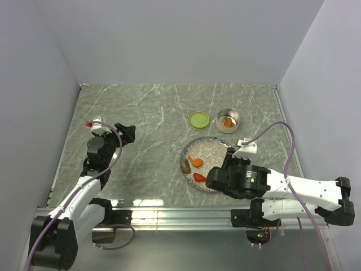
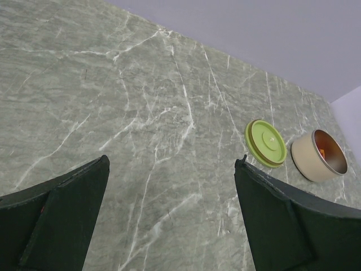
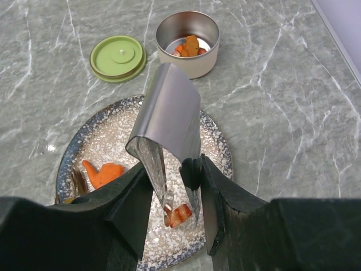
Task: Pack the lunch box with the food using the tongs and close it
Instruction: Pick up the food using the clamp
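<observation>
A grey-green marbled table with white veins carries three things. The speckled grey plate sits directly beneath the tongs. Beyond the tongs' joined end stands the open steel lunch box, seemingly clear of the plate's rim, though the tongs hide part of the gap. Beyond and left of the tongs, the lime-green lid lies flat.

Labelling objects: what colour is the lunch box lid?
Lime green. The lid shows best in the right wrist view.
</observation>
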Robot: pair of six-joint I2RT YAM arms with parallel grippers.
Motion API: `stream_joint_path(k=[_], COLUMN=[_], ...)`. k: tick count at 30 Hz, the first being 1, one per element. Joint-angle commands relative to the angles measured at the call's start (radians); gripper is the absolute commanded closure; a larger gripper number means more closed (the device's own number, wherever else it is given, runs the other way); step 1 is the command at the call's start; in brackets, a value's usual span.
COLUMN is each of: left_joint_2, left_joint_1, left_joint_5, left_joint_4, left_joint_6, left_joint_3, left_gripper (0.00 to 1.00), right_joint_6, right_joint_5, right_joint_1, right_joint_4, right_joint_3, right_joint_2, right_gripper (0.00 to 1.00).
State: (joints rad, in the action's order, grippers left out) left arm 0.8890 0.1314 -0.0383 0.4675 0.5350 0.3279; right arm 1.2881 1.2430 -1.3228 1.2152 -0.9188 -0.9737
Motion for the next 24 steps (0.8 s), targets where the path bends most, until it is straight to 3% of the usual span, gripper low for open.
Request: stream_joint_path(k=[1,6,12,24], left_joint_2=[-0.013,-0.015,-0.012,-0.013], left_joint_1=[-0.004,-0.003,-0.004,-0.004], left_joint_5=[-0.012,-0.014,-0.017,-0.021], left_joint_4=[0.053,0.056,0.059,0.062], left_joint_6=[-0.013,-0.012,-0.012,-0.010], left_joint_3=[0.036,0.033,0.033,0.030], left_gripper=[0.01,0.01,0.01,0.01], right_joint_6=[0.080,0.077,-0.038,-0.062], right_joint_5=[0.065,0.076,0.079,0.065], right_joint_1=[-0.010,-0.010,-0.010,0.002], right_joint_4=[0.041,0.004,-0.128,-0.172], right_joint_3=[-0.029,0.008,0.044,0.064], right_joint_2=[0.003,0.030,0.052,0.021], right_gripper=[0.56,0.55,0.55,0.53])
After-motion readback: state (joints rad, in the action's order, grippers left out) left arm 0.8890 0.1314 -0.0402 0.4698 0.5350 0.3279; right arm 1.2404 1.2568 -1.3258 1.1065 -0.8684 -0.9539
